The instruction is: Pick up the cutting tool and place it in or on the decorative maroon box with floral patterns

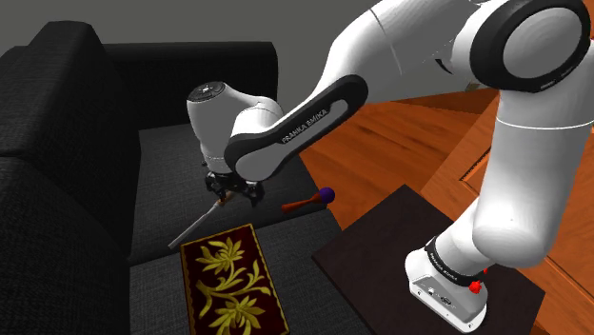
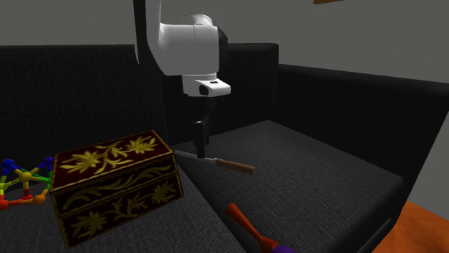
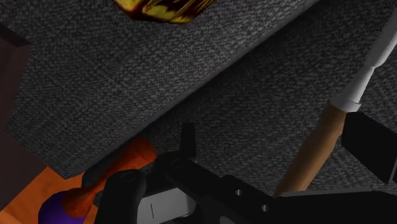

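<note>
Knife (image 2: 216, 162): thin grey blade, pale collar, brown wooden handle, lying about flat on dark sofa seat (image 2: 316, 180), blade tip pointing at box, handle pointing away; tip just beside a box corner, contact unclear. Same knife in shoulder view (image 1: 195, 226) and wrist view (image 3: 337, 108)

Box (image 2: 115, 183): dark maroon, rectangular, gold floral pattern on lid and sides, lid closed, sits flat on the seat cushion next to the knife (image 1: 228, 276)

On the sofa seat (image 2: 309, 172) stands the box (image 2: 115, 180), the knife (image 2: 216, 162) just beside it below my gripper (image 2: 199, 149), the mallet (image 2: 245, 223) near the seat's front edge.
</note>
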Controlling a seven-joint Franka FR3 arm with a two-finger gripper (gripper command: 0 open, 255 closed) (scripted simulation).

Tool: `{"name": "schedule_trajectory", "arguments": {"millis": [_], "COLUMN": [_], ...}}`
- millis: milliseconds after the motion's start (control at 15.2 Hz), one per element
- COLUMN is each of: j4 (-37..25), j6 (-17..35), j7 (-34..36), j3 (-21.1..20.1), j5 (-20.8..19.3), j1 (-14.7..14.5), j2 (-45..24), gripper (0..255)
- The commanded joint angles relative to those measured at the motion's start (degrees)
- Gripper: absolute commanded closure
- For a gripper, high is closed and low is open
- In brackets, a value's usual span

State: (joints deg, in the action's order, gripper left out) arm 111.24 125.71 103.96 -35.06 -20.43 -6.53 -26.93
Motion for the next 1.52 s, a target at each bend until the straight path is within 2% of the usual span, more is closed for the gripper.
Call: {"name": "schedule_trajectory", "arguments": {"millis": [0, 462, 990, 1452], "j4": [-5.7, -26.0, -25.4, -25.4], "j6": [-1.0, -5.4, -1.7, -1.7], "j7": [3.8, 10.5, 11.2, 11.2], "j3": [2.2, 8.3, 9.6, 9.6], "j5": [-2.5, -5.9, -7.3, -7.3], "j1": [-3.1, -11.0, -11.5, -11.5], "j2": [-5.1, -20.3, -23.4, -23.5], "gripper": [0, 0, 0, 0]}}
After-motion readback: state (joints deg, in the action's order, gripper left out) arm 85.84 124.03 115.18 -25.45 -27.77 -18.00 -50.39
